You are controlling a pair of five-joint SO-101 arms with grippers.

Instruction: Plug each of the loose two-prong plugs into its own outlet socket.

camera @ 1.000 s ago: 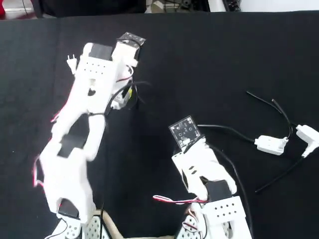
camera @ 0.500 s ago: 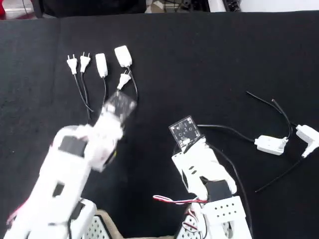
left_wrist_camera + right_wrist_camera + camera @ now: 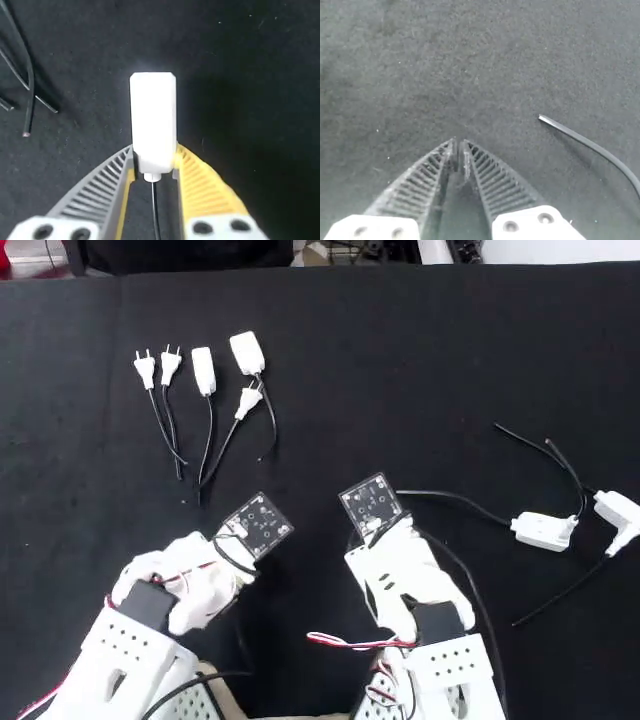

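A: High view, anything hidden from you?
B: Your left arm [image 3: 180, 590] and right arm [image 3: 410, 575] cover the table [image 3: 420, 360] beneath them. Three loose plugs [image 3: 145, 367] and two sockets [image 3: 203, 370] lie far left.
A: Left wrist?
B: Your left gripper [image 3: 154, 150] pinches a white socket [image 3: 152, 110] by its cable end.
A: Right wrist?
B: Your right gripper [image 3: 458, 145] has its tips together.
A: Changed?
B: Your left arm drew back off the plugs.

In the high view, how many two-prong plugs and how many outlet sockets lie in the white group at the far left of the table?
two-prong plugs: 3
outlet sockets: 2
total: 5
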